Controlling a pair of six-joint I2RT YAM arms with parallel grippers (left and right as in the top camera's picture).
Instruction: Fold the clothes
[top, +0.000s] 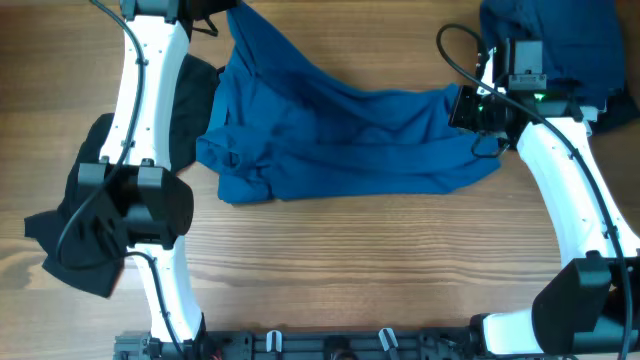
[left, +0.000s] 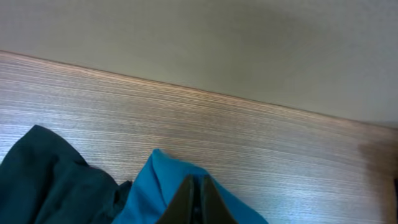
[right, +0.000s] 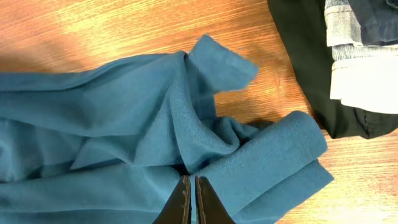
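Observation:
The large royal-blue garment (top: 340, 130) lies wrinkled across the middle of the wooden table (top: 380, 260), stretched from the far left to the right. At its far-left corner my left gripper (top: 222, 18) is shut on the blue cloth (left: 149, 193), which rises in a peak around the tips of the left gripper (left: 198, 183). My right gripper (top: 462, 108) is shut and empty above the garment's right end. In the right wrist view folds of the blue cloth (right: 124, 124) run together beneath the closed tips of the right gripper (right: 191, 179). A black garment (top: 95, 215) lies crumpled at the left, partly under my left arm.
A navy garment (top: 550, 40) sits at the far right corner. The right wrist view shows a black cloth (right: 305, 56) with folded pale grey (right: 364, 71) and navy (right: 376, 18) pieces just right of the blue one. The table's far edge (left: 205, 93) runs close behind the left gripper.

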